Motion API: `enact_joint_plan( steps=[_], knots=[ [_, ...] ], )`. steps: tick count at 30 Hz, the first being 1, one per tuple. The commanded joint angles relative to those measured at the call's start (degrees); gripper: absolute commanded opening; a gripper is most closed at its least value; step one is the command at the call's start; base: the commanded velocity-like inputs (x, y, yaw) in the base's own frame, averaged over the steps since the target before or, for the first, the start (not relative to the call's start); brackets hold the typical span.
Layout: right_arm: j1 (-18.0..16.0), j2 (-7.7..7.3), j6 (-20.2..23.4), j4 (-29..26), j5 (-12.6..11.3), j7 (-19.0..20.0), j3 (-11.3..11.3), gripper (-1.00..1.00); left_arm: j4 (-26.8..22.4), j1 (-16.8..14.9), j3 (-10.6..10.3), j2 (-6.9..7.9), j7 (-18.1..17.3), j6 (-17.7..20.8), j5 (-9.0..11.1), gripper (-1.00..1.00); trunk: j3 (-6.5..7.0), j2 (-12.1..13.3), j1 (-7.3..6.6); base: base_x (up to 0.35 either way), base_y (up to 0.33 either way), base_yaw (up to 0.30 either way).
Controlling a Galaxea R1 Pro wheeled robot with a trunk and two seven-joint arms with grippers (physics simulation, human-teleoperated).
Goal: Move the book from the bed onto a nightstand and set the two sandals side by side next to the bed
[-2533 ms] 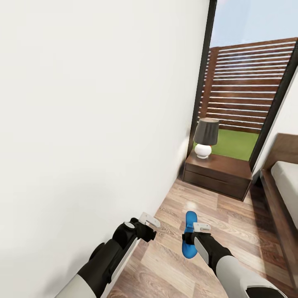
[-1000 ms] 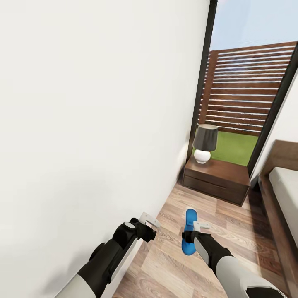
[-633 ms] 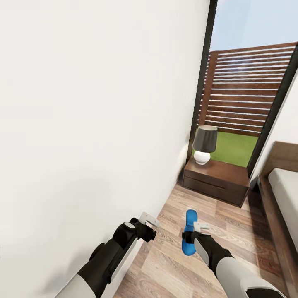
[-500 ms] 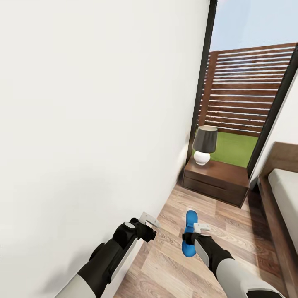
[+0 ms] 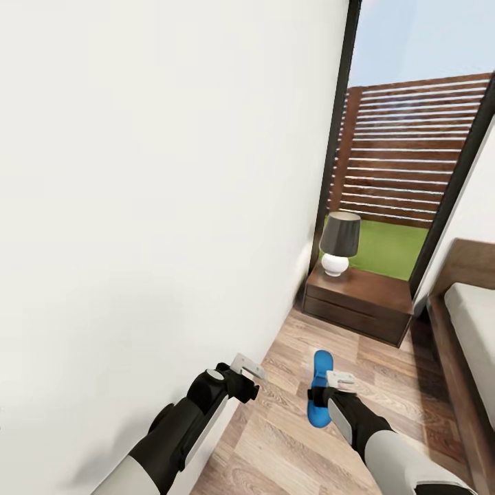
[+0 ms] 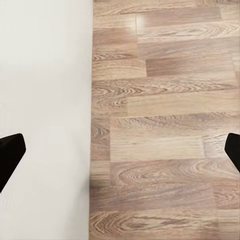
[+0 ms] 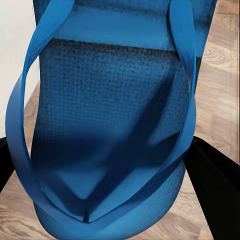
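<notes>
Facing a white wall [image 5: 158, 206] with the window [image 5: 412, 137] beyond, the robot stands on the wood floor [image 5: 385, 357]; the bed [image 5: 471, 323] lies off to its right, the nightstand [image 5: 361, 299] ahead. The right claw [image 5: 328, 393] is clamped on a blue sandal [image 5: 320, 388], carried off the floor with its long axis pointing ahead toward the nightstand, so the bedside drop spot lies rightward of this arm. The left claw [image 5: 246, 368] hangs spread wide and empty near the wall; the second sandal and book cannot be placed.
</notes>
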Motion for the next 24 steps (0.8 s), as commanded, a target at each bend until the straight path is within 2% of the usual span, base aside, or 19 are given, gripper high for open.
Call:
enact_joint_plan(
  steps=[1, 5, 11, 15, 19, 24],
  knots=[
    [0.01, -0.06, 0.29, -0.13, -0.6, -0.27, -0.04, -1.0, -0.05, -0.04, -0.01, 0.0, -0.11, 0.27, 0.02, 1.0, 0.12, 0.38, -0.23, 0.0, 0.0, 0.0],
    [0.19, -1.08, 0.51, -0.21, -0.8, -0.22, -0.05, -1.0, 0.0, -0.04, -0.01, 0.0, -0.11, 0.22, 0.0, 1.0, 0.84, 1.98, -1.1, 0.0, 0.0, 0.0],
    [0.82, -1.83, 0.69, -0.27, -0.94, -0.2, -0.06, -1.0, 0.05, -0.05, -0.01, 0.0, -0.11, 0.19, 0.0, 1.0, 1.92, 4.39, -2.42, 0.0, 0.0, 0.0],
    [1.4, -1.85, 0.84, -0.4, -0.99, -0.19, -0.08, -1.0, 0.05, -0.06, -0.01, 0.0, -0.11, 0.17, 0.0, 1.0, 2.64, 5.99, -3.3, 0.0, 0.0, 0.0],
    [1.78, -1.8, 2.94, -0.63, -1.02, -0.19, -0.06, -1.0, 0.05, -0.05, -0.01, 0.0, -0.11, 0.12, 0.0, 1.0, 3.35, 7.6, -4.18, 0.0, 0.0, -0.006],
    [1.89, -1.76, 3.97, -1.01, -0.97, -0.19, -0.06, -1.0, 0.05, -0.06, -0.02, 0.0, -0.07, 0.1, 0.0, 1.0, 4.25, 9.6, -5.28, 0.0, 0.0, -0.136]
  ],
)
